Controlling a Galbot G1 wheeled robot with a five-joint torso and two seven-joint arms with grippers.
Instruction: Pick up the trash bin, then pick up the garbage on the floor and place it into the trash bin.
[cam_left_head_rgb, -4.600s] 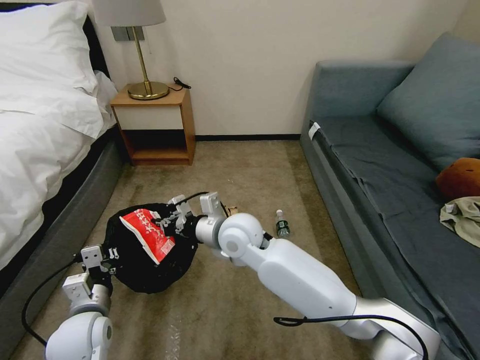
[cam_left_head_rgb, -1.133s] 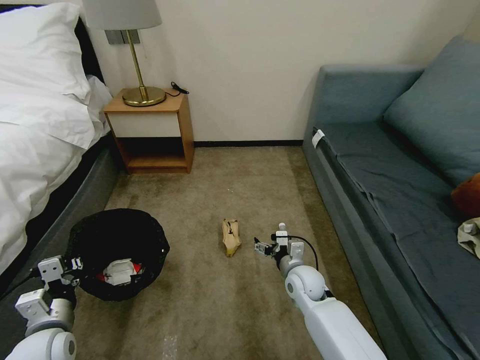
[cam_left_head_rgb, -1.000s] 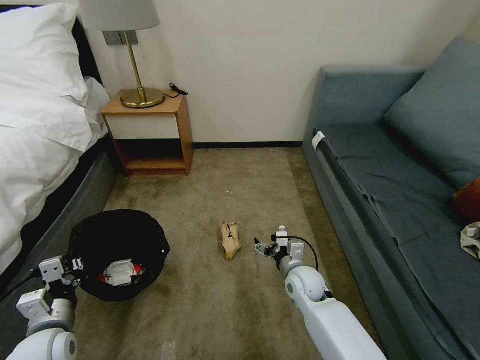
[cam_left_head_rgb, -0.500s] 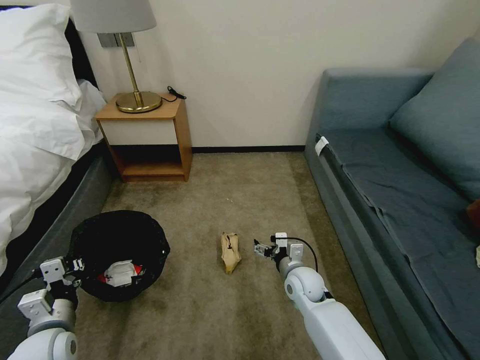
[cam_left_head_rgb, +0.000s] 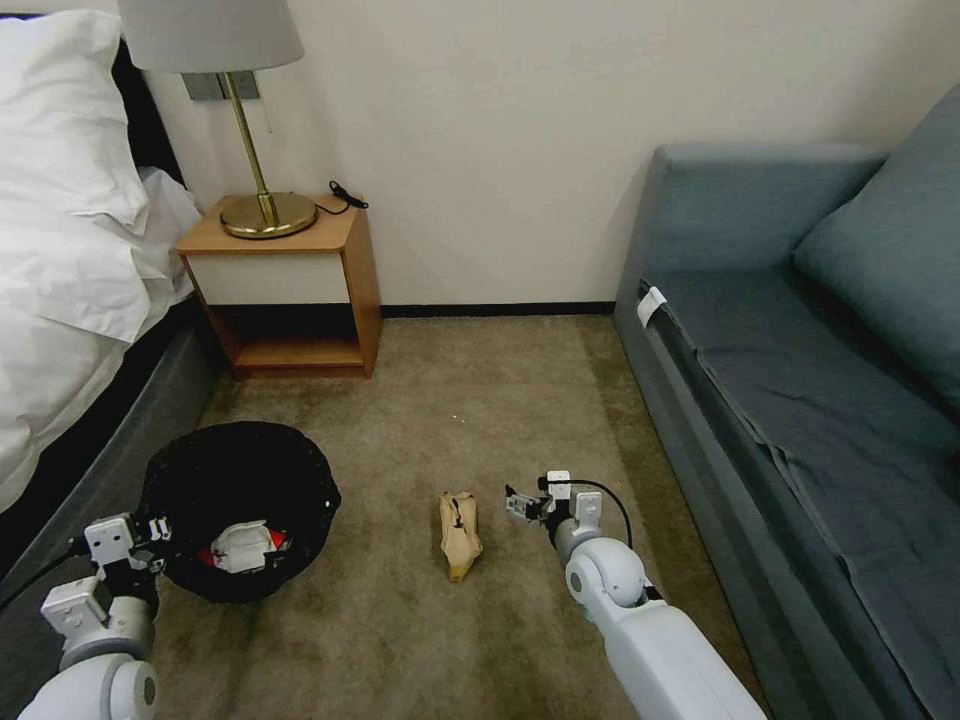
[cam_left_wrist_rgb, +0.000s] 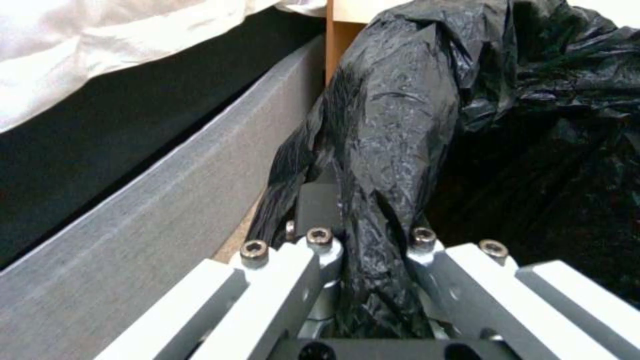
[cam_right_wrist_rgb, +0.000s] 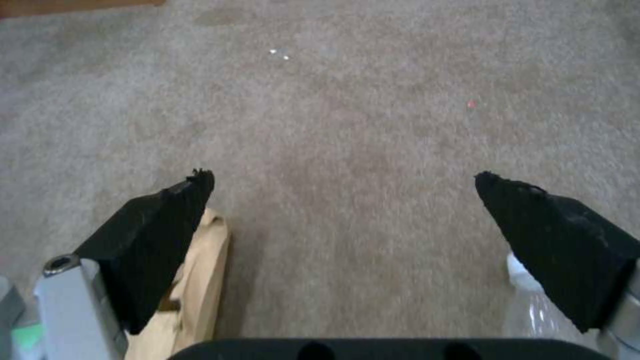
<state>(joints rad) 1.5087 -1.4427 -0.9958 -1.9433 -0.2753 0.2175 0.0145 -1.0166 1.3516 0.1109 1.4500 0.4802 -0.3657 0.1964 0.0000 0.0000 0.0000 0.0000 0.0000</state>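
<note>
Presently, the left end effector (cam_left_head_rgb: 150, 529) is clenched on the near rim of the small round trash bin lined with crinkled black plastic (cam_left_head_rgb: 240, 480), which sits low over the tan carpet floor (cam_left_head_rgb: 480, 400) beside the grey bed base (cam_left_head_rgb: 90, 470). The left wrist view confirms it: a fold of the black liner (cam_left_wrist_rgb: 393, 150) is pinched between the metal fingers (cam_left_wrist_rgb: 320, 250). Inside the bin lie crumpled white paper and a red-and-white wrapper (cam_left_head_rgb: 240, 545) (partly hidden by the liner).

The right end effector (cam_left_head_rgb: 520, 503) hangs low over the carpet with its jaws spread wide and nothing between them. The tan banana peel (cam_left_head_rgb: 459, 520) lies on the floor just beside it, toward the bin; in the right wrist view the peel (cam_right_wrist_rgb: 200, 270) shows next to one black pad (cam_right_wrist_rgb: 160, 235), and a clear plastic item (cam_right_wrist_rgb: 533, 300), too little of it visible to identify, sits behind the other.

A wooden nightstand (cam_left_head_rgb: 290, 290) carrying a brass lamp (cam_left_head_rgb: 260, 205) stands against the far wall; a blue-grey sofa (cam_left_head_rgb: 800, 400) runs along the right.
</note>
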